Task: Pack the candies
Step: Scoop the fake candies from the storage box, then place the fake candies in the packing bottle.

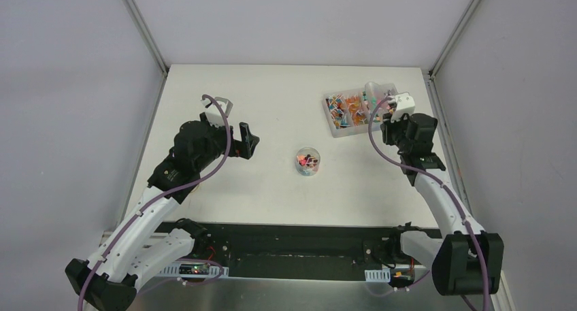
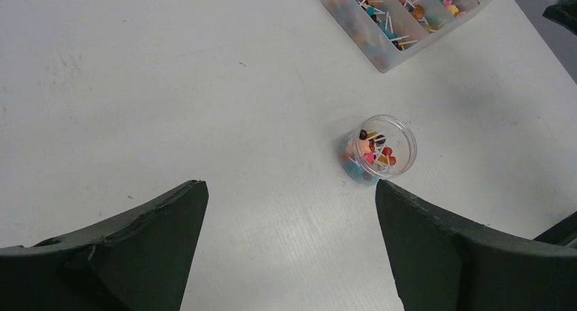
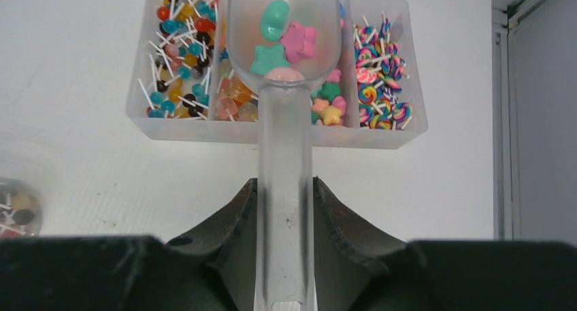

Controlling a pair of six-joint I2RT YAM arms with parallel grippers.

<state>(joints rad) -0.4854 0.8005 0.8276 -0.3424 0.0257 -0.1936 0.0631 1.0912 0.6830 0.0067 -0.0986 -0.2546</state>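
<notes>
The right jaws were closed on the handle of a clear plastic scoop (image 3: 284,154), one finger pressed against each side of it. The scoop ran straight out ahead of them. In its bowl, at the far end from the jaws, lay a few candies (image 3: 286,42): a teal bean shape, a pink flower, a teal star and a pale pink piece nearest the handle.

The bowl sat over the middle of a divided clear tray (image 3: 170,128) directly ahead of the right jaws. Whether it touched the tray's contents could not be told. The tray held more candies sorted by compartment. Ball lollipops on white sticks were on the left, orange and amber pieces next to them, then star shapes partly hidden behind the scoop, and swirl lollipops on the right.

The left jaws stood wide open and held nothing, above the white bench (image 2: 170,86). Ahead of them and towards their right finger, well apart from both fingers, a small round clear jar (image 2: 379,149) stood upright on the bench with a mixed handful of candies inside. From the right jaws the jar lay far off to the left and nearer than the tray, only its edge showing in the right wrist view. The tray lay beyond the jar, far ahead and right of the left jaws.
</notes>
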